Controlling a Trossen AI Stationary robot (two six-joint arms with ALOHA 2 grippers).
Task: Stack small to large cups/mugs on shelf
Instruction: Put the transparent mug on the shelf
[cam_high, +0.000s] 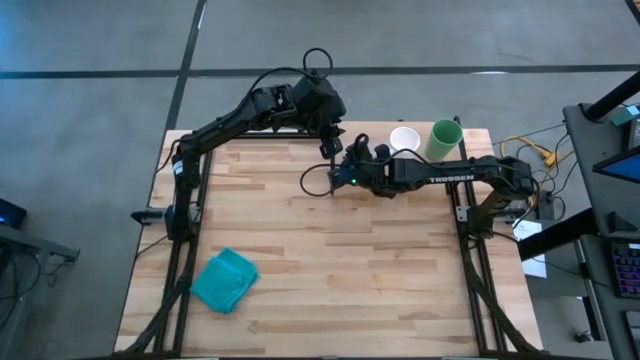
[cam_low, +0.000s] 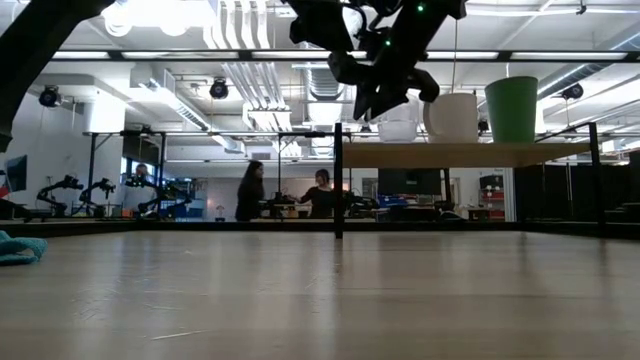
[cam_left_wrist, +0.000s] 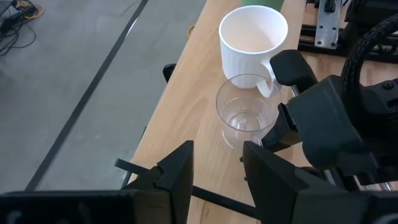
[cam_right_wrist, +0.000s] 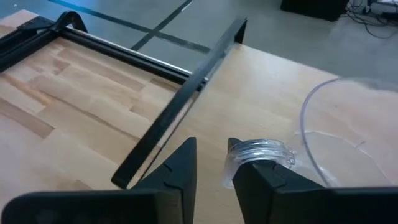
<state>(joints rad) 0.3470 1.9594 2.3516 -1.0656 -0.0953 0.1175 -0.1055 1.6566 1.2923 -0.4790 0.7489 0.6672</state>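
On the shelf (cam_low: 480, 154) stand, in a row, the clear cup (cam_left_wrist: 247, 115), the white mug (cam_left_wrist: 252, 40) and the green cup (cam_low: 512, 108). All three rest upright on their bases. My right gripper (cam_right_wrist: 211, 163) hangs over the shelf beside the clear cup, its fingers a narrow gap apart with only bare wood between them. My left gripper (cam_left_wrist: 217, 168) hovers open above the shelf's left end, facing the clear cup from a short way off. In the high view the clear cup is hidden under the right gripper (cam_high: 358, 152). My right gripper has one fingertip (cam_right_wrist: 258, 177) right at the clear cup's foot (cam_right_wrist: 260, 151), coming at it slanting down from the front. The cup stands upright on the shelf, outside the gap between the fingers. Whether the fingertip touches it, I cannot tell.
A black rail (cam_right_wrist: 186, 99) runs along the shelf's edge near both grippers. A teal cloth (cam_high: 225, 280) lies on the table near its left front corner. The two arms stand close together over the shelf. Two people (cam_low: 250, 190) are in the room far behind.
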